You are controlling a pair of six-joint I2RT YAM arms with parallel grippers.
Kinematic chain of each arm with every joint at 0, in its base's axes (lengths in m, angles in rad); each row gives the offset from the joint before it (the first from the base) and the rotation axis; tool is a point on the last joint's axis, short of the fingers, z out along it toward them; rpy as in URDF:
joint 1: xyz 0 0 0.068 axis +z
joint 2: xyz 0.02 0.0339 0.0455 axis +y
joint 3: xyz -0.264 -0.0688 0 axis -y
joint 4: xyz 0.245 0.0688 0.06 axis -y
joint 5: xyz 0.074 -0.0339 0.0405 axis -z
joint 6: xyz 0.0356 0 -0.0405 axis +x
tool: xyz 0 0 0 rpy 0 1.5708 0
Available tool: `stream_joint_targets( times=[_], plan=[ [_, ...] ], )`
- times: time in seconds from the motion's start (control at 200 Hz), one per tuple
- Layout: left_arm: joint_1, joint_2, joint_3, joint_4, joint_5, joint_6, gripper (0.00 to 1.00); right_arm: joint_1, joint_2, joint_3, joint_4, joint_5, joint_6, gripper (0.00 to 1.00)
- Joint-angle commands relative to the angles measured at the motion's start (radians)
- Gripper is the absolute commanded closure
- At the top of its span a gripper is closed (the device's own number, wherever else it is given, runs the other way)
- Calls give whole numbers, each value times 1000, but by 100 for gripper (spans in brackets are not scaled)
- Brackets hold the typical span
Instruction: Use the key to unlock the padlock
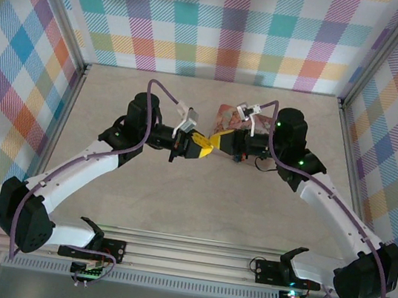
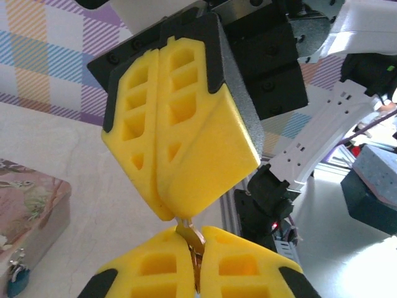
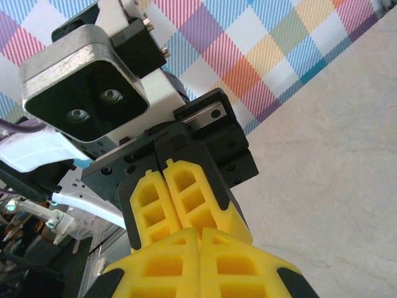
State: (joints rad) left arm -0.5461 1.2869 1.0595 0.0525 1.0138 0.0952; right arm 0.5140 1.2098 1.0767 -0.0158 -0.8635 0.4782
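Both left end effector (image 2: 197, 248) and right end effector (image 2: 169, 208) clench the thin, stiff key (image 2: 188, 228); we'd hold the light padlock (image 2: 15, 279) by its body.

The left tool (image 1: 203, 148) and right tool (image 1: 220, 142) meet tip to tip above the middle of the tabletop (image 1: 197, 209). The key (image 2: 191, 238), clamped in the left tool's fingers, bridges the small gap between them, so the two arms form a bar across the middle. Just behind the right tool lies the pink box (image 1: 227, 113), with the padlock (image 2: 17, 280) beside its wall. The near half, down to the rail (image 1: 191, 251), lies bare, as does the far-left stretch. Checked walls (image 1: 13, 91) close three sides.
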Motion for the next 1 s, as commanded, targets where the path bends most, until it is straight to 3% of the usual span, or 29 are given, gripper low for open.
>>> stream_joint_targets(
  times=[0.0,0.1,0.265,0.37,0.52,0.685,0.865,0.995],
  plan=[
    [7,-27,18,-21,-106,2,73,4,-17,7,-5,50,-26,100],
    [6,-44,2,-53,-182,0,58,5,-38,24,-110,165,-74,100],
    [5,-94,-47,-99,-423,-81,49,9,-45,60,-348,485,-112,100],
    [3,-133,-69,-176,-615,-135,49,11,-32,85,-490,658,-112,100],
    [-2,-181,-110,-220,-768,-225,54,14,-22,94,-554,693,-141,100],
    [-3,-165,-152,-202,-734,-296,54,12,-23,78,-543,659,-157,100],
    [-60,-158,-297,132,-646,-447,56,9,-7,65,-553,605,-195,100],
    [-125,-130,-317,260,-601,-487,58,-6,1,66,-563,517,-190,100]
  ],
)
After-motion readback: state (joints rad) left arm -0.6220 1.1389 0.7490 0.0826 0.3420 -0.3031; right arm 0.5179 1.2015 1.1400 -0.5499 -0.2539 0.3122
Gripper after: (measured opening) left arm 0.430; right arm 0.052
